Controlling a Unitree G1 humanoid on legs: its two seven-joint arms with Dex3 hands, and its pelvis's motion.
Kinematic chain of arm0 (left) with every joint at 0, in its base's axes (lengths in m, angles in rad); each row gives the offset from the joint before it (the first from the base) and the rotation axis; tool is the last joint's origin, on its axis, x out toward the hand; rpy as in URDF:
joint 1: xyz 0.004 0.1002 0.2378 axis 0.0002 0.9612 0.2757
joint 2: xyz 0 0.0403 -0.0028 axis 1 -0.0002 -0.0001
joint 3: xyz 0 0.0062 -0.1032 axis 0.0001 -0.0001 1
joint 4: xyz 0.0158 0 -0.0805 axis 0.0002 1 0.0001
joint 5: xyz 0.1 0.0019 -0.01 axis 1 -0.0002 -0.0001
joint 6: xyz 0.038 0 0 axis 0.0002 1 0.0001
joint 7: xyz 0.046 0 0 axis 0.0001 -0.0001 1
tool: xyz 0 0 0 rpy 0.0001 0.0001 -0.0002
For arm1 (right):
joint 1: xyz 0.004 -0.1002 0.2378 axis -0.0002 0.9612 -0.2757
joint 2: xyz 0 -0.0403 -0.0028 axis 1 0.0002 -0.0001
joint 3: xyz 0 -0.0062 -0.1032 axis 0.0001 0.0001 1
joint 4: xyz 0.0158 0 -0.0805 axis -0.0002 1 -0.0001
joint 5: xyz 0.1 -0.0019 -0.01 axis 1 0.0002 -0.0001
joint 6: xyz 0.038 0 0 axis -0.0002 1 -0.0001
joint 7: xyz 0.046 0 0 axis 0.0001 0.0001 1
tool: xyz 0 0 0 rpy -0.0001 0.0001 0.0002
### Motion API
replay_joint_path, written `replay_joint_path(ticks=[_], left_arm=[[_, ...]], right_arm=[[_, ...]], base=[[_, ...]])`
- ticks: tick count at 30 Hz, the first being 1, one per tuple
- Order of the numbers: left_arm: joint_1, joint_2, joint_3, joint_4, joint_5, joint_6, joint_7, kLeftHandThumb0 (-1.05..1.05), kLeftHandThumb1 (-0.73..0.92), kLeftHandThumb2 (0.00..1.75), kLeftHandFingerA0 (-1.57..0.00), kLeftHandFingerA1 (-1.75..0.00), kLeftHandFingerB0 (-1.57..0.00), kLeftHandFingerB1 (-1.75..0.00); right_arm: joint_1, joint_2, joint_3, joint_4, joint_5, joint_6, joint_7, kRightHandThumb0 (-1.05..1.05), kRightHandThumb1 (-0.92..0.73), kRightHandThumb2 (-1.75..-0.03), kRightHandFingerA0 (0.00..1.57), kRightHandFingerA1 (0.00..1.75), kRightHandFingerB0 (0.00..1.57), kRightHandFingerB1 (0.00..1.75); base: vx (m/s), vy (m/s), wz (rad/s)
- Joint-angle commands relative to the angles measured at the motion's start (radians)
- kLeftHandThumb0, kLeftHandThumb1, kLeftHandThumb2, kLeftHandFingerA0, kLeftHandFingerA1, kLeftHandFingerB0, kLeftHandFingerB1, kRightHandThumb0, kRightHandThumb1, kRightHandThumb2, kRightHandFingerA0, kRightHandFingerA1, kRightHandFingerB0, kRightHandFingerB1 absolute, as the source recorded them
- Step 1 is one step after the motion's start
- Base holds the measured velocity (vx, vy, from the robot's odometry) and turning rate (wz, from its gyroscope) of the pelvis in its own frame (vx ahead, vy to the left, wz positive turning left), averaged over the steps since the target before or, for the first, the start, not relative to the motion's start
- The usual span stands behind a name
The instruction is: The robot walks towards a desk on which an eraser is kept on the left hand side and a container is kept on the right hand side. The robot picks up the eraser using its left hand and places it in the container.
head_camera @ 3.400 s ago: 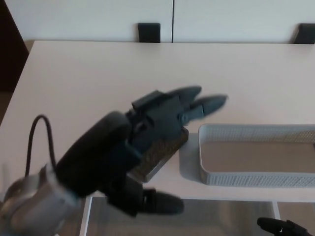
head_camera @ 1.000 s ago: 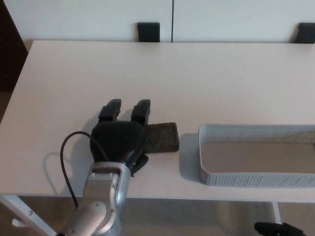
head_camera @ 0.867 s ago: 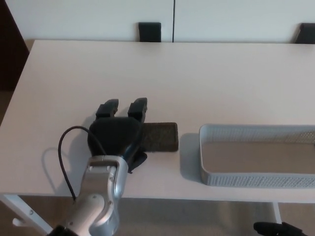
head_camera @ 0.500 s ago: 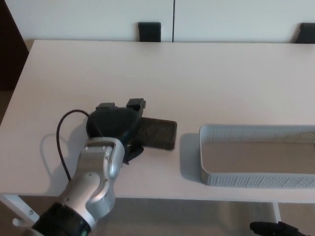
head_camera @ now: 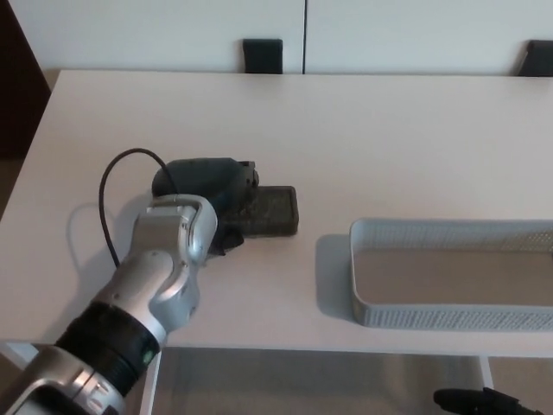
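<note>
Item: left robot hand, black, on a silver forearm entering from seven o'clock. It lay over the left end of the eraser, fingers curled down onto that end; a grip looked to be forming, but whether they had truly closed on the block I could not tell. The low, flat wrist suited a side-on pinch of so thin an object.

Item: eraser, dark and rectangular, flat on the worktop near centre, its right part showing at three o'clock of the hand.

Item: container, pale perforated tray, at four o'clock of the eraser and apart from it (a bare strip of worktop lay between). Its near-left wall would need clearing by a lift before any crossing.

Item: black cable, looped at nine o'clock of the hand, clear of the route.

Item: right robot hand, only a dark part at the bottom edge; state indeterminate.

Item: two dark brackets at twelve o'clock, beyond the far edge.
</note>
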Motion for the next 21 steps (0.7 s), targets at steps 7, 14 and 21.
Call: replay_joint_path(ticks=[7,14,21], left_arm=[[0.114,0.007,0.224,0.005,-0.296,-0.195,-0.004,-0.27,0.84,0.64,-0.76,-1.41,-0.62,-0.64],[0.114,-0.036,0.381,-0.119,-0.397,-0.27,0.041,-0.16,0.87,0.66,-0.65,-1.51,-0.62,-1.04],[0.096,-0.066,0.394,-0.356,-0.434,-0.214,-0.047,-0.28,0.78,0.63,-0.76,-1.44,-0.75,-0.89]], right_arm=[[-0.004,-0.062,0.023,-0.031,-0.008,0.051,0.046,-0.47,-0.5,-0.55,0.55,0.57,0.42,0.48],[0.003,-0.071,0.025,-0.036,-0.01,0.052,0.047,-0.45,-0.51,-0.55,0.57,0.58,0.43,0.48],[-0.003,-0.077,0.034,-0.02,-0.02,0.043,0.045,-0.46,-0.51,-0.54,0.59,0.59,0.44,0.48]], base=[[0.0,0.0,0.0],[0.0,0.0,0.0],[0.0,0.0,0.0]])
